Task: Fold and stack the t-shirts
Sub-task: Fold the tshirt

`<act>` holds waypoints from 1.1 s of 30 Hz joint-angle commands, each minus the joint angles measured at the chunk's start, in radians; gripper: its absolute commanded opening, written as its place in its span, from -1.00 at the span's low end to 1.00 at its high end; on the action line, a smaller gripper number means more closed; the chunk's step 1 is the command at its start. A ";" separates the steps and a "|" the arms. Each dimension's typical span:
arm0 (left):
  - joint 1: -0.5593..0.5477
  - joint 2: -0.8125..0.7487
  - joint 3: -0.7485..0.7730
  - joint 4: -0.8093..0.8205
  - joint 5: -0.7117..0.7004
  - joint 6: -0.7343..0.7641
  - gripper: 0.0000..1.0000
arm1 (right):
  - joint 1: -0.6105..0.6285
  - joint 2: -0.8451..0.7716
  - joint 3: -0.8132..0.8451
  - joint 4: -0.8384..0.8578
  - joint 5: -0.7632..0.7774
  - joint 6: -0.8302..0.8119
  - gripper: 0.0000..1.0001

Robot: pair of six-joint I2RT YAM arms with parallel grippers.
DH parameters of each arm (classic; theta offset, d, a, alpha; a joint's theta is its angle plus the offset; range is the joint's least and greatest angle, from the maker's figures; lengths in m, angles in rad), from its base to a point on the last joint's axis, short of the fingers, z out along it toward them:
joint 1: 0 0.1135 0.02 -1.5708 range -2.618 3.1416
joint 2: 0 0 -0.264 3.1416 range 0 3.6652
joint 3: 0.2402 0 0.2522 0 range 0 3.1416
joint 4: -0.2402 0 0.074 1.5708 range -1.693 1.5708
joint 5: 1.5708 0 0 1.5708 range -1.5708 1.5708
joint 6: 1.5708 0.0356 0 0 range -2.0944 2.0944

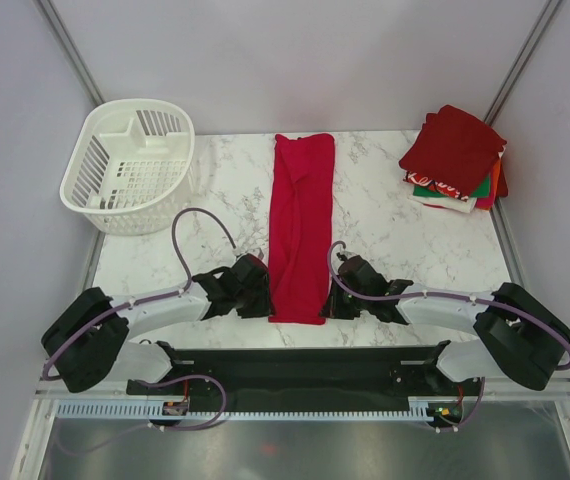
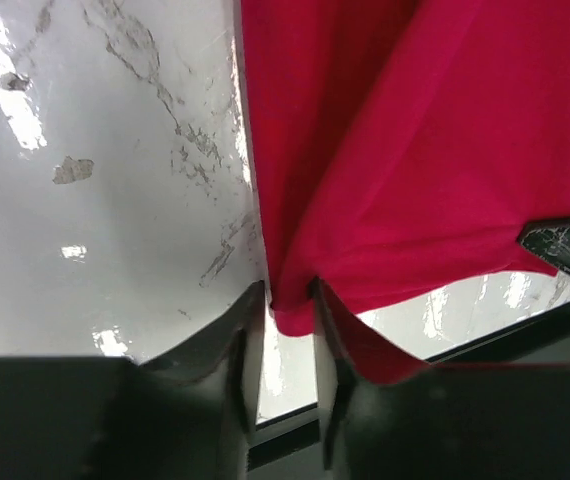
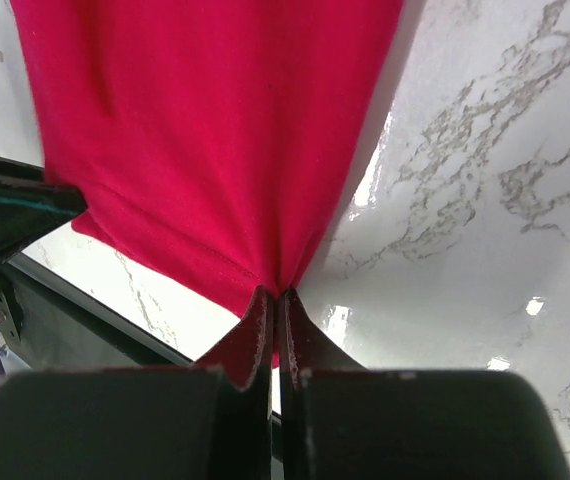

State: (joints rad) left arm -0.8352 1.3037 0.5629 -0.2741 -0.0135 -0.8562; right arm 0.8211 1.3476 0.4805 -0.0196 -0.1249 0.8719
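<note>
Red cloth lay folded into a long narrow strip, the bright red t-shirt (image 1: 301,225) running away from me on the desk (image 1: 385,220), its near hem between my two end effectors. My right end effector (image 3: 274,300) was clenched on the hem's right corner, the fabric pinched flat between its tips. My left end effector (image 2: 287,297) straddled the left corner with its jaws apart, cloth between them but a gap showing, so nothing was gripped there. I judged this the crosswise fold. The next move called for pinching that left corner, then lifting both corners evenly and carrying them forward over the strip. Both my arms lay low, forearms angled inward, tips down at the desk. The stack of folded shirts (image 1: 455,160) sat far ahead and right of my right end effector.
</note>
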 commanded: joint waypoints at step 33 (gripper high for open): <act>-0.053 -0.133 0.489 -0.520 -0.103 0.002 -0.95 | 0.047 -0.156 0.484 -0.566 0.393 -0.128 -1.00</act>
State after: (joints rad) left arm -0.9127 1.1046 0.9390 -0.7258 -0.0505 -0.9154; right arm 0.8963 1.1297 0.8654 -0.4862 0.1356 0.8402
